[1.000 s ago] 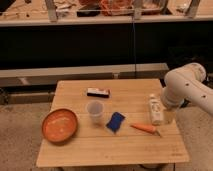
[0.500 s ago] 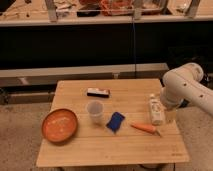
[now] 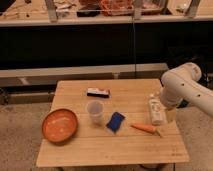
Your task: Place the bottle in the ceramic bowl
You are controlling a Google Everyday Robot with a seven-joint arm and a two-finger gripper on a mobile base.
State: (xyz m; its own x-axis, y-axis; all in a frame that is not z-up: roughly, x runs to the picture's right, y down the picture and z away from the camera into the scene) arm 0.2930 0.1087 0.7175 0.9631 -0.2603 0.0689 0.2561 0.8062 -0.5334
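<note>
The small whitish bottle (image 3: 156, 109) with a white cap lies on its side near the right edge of the wooden table (image 3: 125, 146). My gripper (image 3: 163, 110) is still well above the table, near the bottle, at the end of the white arm (image 3: 182, 87) that comes in from the right; the arm hides much of it. The orange-red ceramic bowl (image 3: 59, 125) sits at the table's front left, far from the bottle, with nothing in it.
A clear plastic cup (image 3: 94, 112) stands mid-table. A blue sponge (image 3: 115, 122) lies right of it, and a carrot (image 3: 145, 128) right of that. A dark flat bar (image 3: 98, 92) lies further back. A dark counter runs behind the table.
The arm has shifted slightly left and down toward the bottle. The bottle and the other objects have not moved.
</note>
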